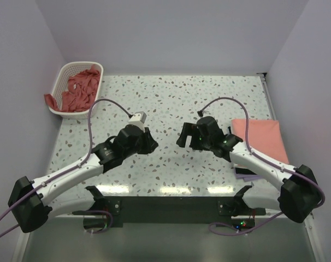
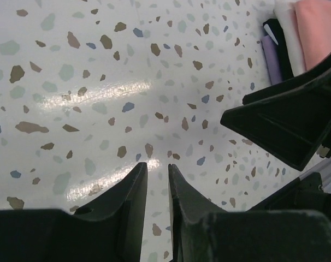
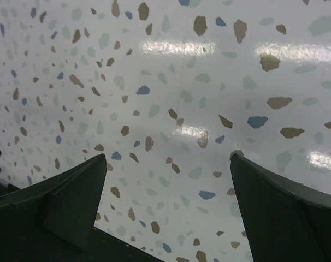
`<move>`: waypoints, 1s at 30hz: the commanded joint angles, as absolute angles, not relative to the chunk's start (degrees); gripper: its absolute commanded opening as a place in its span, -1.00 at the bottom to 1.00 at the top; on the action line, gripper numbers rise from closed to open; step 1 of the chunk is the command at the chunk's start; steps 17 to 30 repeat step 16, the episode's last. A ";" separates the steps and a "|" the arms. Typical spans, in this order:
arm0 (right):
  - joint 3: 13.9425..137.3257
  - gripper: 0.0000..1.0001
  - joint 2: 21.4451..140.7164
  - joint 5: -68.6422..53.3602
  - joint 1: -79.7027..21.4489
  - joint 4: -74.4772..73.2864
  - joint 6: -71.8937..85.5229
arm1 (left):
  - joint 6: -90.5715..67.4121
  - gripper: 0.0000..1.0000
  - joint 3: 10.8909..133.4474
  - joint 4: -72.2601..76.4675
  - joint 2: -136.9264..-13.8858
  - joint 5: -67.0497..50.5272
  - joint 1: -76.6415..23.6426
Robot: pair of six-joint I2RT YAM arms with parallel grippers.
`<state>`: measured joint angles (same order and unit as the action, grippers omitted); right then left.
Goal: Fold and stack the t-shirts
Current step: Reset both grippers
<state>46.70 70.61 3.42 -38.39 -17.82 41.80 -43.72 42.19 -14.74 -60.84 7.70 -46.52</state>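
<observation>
Several crumpled salmon-pink t-shirts (image 1: 81, 90) lie in the white lattice basket (image 1: 81, 64) at the far left; one hangs over its left rim. A folded pink t-shirt (image 1: 261, 139) tops a stack at the right edge, and it also shows in the left wrist view (image 2: 318, 27) with a white layer (image 2: 285, 16) beside it. My left gripper (image 1: 152, 144) (image 2: 157, 166) is shut but for a narrow slit, empty, over bare table. My right gripper (image 1: 182, 136) (image 3: 168, 158) is open wide, empty, over bare table. The two grippers face each other at mid-table.
Dark and purple folded cloth (image 1: 244, 172) (image 2: 273, 54) sticks out under the stack's near end. The right arm's black fingers (image 2: 285, 125) reach into the left wrist view. White walls close in the speckled table (image 1: 171, 98) on three sides.
</observation>
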 commanded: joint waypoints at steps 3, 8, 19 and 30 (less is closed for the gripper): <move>40.17 0.98 62.94 7.64 -38.85 -15.37 39.11 | -44.47 -0.46 39.82 -16.17 -58.19 11.08 -46.23; 40.34 0.98 57.58 11.34 -38.85 -20.91 38.32 | -46.23 -0.45 38.15 -14.68 -57.13 10.90 -46.32; 40.25 0.98 53.62 7.47 -38.85 -23.73 36.30 | -48.43 -0.45 36.04 -10.64 -55.99 9.49 -46.32; 40.25 0.98 53.62 7.47 -38.85 -23.73 36.30 | -48.43 -0.45 36.04 -10.64 -55.99 9.49 -46.32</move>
